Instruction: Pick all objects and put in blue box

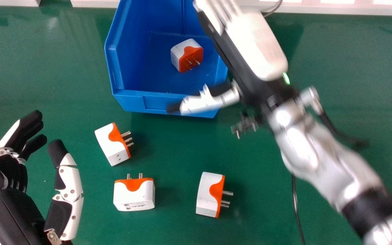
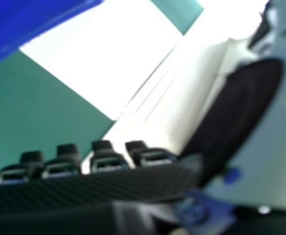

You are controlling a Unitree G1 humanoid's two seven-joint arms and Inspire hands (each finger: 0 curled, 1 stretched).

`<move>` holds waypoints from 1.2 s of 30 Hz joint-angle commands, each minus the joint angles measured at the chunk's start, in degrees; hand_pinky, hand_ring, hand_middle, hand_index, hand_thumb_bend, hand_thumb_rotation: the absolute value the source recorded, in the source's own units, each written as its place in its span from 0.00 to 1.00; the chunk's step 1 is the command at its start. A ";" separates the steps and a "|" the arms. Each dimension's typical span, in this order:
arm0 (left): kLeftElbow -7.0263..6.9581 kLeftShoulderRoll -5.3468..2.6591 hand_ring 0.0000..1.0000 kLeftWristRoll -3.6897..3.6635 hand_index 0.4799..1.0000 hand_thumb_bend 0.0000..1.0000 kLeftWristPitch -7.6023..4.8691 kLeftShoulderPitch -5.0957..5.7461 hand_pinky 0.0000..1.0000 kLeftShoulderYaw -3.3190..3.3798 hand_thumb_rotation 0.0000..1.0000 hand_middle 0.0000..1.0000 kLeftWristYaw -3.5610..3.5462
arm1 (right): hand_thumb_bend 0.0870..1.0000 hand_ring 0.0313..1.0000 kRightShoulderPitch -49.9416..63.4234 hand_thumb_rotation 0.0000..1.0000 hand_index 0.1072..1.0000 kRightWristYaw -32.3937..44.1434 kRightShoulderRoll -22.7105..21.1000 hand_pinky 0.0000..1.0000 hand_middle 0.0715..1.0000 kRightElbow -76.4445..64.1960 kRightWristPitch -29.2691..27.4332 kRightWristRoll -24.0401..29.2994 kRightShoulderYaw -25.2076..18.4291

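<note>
With the left robot hand barely spread and the right robot hand wide over the blue box, we judge a low thumb sweep could shift it.

Bright light, and my right hand smeared by blur.
White glare sits on my silver forearm; soft shadows lie beside the adapters on the green table. Seen from that hand, pale surfaces wash out to white.

The blue box at upper centre holds a white-and-orange plug. Three alike lie below: a slanted plug, a lower-left plug, a lower-centre plug.
</note>
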 commanded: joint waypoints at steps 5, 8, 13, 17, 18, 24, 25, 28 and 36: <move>-1.65 -3.89 0.72 -0.13 0.48 0.27 -0.51 0.75 0.67 -0.01 0.00 0.71 -0.69 | 1.00 1.00 8.98 0.58 1.00 9.93 -0.38 1.00 1.00 -5.48 -4.04 7.15 -1.26; -1.96 -4.09 0.72 -0.30 0.48 0.27 -0.30 1.17 0.67 -0.07 0.00 0.71 -0.89 | 1.00 1.00 11.96 0.57 1.00 15.41 -0.96 0.96 1.00 -5.33 -6.90 9.63 -0.85; -1.93 -4.09 0.72 -0.82 0.47 0.27 -0.71 1.12 0.67 -0.04 0.00 0.71 -0.94 | 1.00 1.00 15.41 0.54 1.00 22.69 -2.51 1.00 1.00 -5.37 -8.37 9.66 -0.39; -2.26 -4.16 0.72 -1.01 0.47 0.26 -0.35 1.30 0.67 -0.23 0.00 0.71 -1.18 | 1.00 1.00 17.00 0.57 1.00 24.58 -2.98 0.98 1.00 -7.44 -7.68 6.82 -0.28; -2.33 -4.16 0.73 -1.04 0.47 0.26 -0.27 1.33 0.68 -0.29 0.00 0.71 -1.26 | 1.00 1.00 17.31 0.56 1.00 25.19 -3.09 0.98 1.00 -7.76 -7.44 6.35 -0.13; -3.17 -4.50 0.72 0.17 0.47 0.27 0.73 1.75 0.67 0.00 0.00 0.72 -1.01 | 1.00 1.00 18.04 0.52 1.00 31.96 -4.23 0.99 1.00 -10.50 -1.91 5.03 0.29; -3.27 -4.45 0.72 0.19 0.47 0.27 0.75 1.83 0.66 -0.04 0.00 0.72 -1.01 | 1.00 1.00 18.10 0.51 1.00 32.95 -4.45 0.99 1.00 -10.95 -0.92 4.95 0.25; -3.44 -4.27 0.72 -0.02 0.47 0.27 0.84 2.22 0.67 -0.29 0.00 0.72 -1.08 | 1.00 1.00 18.12 0.48 1.00 35.11 -5.18 0.99 1.00 -12.09 1.73 4.13 0.24; -3.72 -3.97 0.72 -1.07 0.48 0.26 0.21 3.10 0.67 -0.87 0.00 0.72 -1.67 | 1.00 1.00 17.02 0.42 0.96 37.09 -6.60 0.95 0.99 -12.88 5.81 1.41 0.06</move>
